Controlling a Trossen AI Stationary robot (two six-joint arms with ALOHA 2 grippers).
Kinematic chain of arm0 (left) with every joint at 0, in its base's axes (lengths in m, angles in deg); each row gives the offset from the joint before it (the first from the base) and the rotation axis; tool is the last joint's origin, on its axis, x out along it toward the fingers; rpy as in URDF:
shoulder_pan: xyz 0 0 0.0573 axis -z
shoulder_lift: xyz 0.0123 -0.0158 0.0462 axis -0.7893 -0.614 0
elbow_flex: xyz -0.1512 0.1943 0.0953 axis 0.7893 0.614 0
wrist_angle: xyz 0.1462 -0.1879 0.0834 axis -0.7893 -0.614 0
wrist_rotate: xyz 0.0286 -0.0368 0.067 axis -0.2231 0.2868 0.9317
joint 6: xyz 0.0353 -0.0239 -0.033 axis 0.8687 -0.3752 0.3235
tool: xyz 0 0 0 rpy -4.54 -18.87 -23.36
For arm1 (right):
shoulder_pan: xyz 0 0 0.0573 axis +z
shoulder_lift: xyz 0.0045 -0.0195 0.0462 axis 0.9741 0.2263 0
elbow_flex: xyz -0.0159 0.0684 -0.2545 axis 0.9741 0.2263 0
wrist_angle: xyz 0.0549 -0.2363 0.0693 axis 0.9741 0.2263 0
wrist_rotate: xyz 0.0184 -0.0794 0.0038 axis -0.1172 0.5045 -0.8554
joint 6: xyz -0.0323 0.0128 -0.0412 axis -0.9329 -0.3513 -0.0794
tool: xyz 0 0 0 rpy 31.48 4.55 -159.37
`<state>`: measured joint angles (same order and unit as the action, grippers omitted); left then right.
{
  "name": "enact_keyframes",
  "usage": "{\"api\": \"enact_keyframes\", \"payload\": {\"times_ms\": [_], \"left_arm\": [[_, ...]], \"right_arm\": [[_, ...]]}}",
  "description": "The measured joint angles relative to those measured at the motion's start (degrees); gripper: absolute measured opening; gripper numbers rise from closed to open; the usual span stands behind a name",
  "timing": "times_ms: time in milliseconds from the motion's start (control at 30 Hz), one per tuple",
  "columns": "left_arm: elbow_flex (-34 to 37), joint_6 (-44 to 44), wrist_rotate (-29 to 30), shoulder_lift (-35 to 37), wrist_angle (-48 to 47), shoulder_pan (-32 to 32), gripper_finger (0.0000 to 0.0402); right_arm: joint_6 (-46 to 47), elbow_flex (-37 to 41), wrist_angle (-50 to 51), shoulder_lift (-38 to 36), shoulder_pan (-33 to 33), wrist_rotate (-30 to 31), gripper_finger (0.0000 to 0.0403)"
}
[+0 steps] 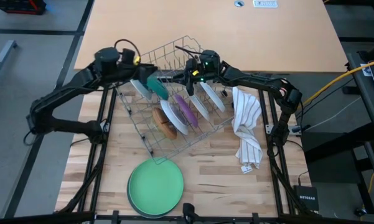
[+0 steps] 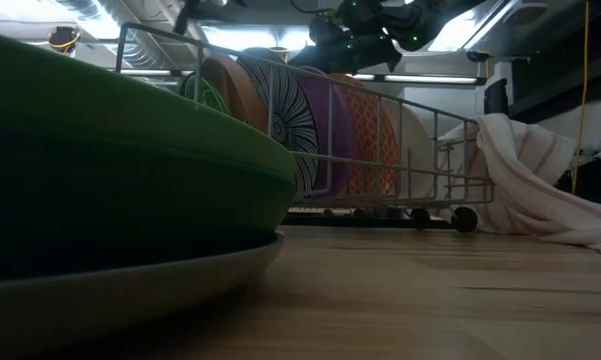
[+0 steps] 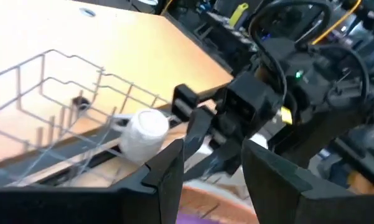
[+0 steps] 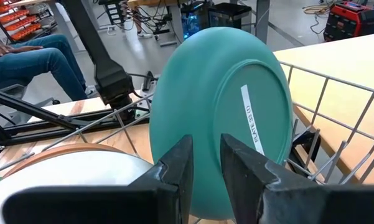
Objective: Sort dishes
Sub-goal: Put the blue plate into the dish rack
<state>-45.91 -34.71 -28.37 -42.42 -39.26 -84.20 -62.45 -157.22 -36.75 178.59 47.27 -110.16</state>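
Striped cloth [image 1: 247,127] beside wire rack [image 1: 150,133] — green plate [image 1: 155,185] apart.

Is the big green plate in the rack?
No, the green plate lies flat on the table in front of the wire rack, stacked on another dish.

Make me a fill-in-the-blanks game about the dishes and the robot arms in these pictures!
1. The big green plate lies flat on the table, stacked on top of a ____ plate.
2. The purple plate stands on edge inside the grey wire ____.
3. The striped cloth lies beside the rack, on the side of the robot's ____ arm.
4. The right gripper points at a plate coloured ____.

Missing words: grey; rack; right; teal
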Motion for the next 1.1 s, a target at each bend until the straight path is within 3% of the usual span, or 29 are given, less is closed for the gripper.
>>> {"api": "enact_keyframes", "payload": {"times_ms": [267,500,600,767,867,1100], "left_arm": [[0.00,9.94,1.14,4.34,-13.66,0.05,0.0150],[0.00,27.82,11.11,3.13,-14.42,0.21,0.0150],[0.00,17.37,13.04,2.98,-13.02,0.05,0.0150],[0.00,-18.02,10.34,4.35,-15.78,-1.00,0.0150],[-0.01,-27.67,6.19,5.48,-19.64,-0.97,0.0150],[0.00,-41.54,6.14,6.28,-28.52,-1.00,0.0150]], "right_arm": [[7.09,0.00,-4.04,-0.19,0.00,-1.96,0.0085],[15.36,-3.89,-3.92,-0.29,-2.76,-9.02,0.0085],[18.04,-6.66,-3.75,-0.31,-4.87,-11.97,0.0085],[19.71,-10.82,-3.80,-0.35,-8.21,-12.58,0.0085],[19.80,-12.67,-3.67,-0.33,-9.85,-12.56,0.0085],[19.79,-14.08,-3.69,-0.35,-11.77,-12.17,0.0085]]}}
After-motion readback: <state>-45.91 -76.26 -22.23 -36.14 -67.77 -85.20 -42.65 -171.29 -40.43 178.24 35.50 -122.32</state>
